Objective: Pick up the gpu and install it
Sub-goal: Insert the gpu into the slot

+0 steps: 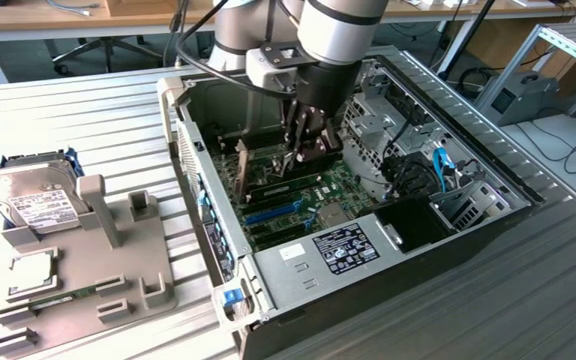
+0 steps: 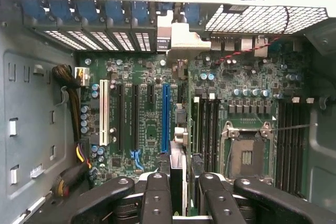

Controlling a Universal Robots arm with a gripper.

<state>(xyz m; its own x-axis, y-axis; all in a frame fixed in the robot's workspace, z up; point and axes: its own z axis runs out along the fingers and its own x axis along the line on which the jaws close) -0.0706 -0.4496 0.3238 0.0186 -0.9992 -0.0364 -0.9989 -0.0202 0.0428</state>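
Observation:
My gripper (image 1: 304, 148) reaches down into the open computer case (image 1: 268, 289), over the green motherboard (image 1: 333, 187). It is shut on the gpu (image 1: 268, 159), which stands on edge with its silver bracket toward the case's rear wall. In the wrist view the gpu (image 2: 178, 166) shows edge-on between the black fingers (image 2: 156, 198) of the gripper (image 2: 185, 187). It runs up to its bracket (image 2: 176, 38) at the slot openings, just beside the blue expansion slot (image 2: 165, 119). Whether its lower edge touches a slot I cannot tell.
On the exterior view's left a grey fixture tray (image 1: 153, 251) holds a silver hard drive (image 1: 33, 199), a processor chip (image 1: 30, 268) and a RAM stick (image 1: 68, 296). Inside the case are a bare processor socket (image 2: 247, 156), a cable bundle (image 2: 71, 129) and drive cages (image 1: 468, 202).

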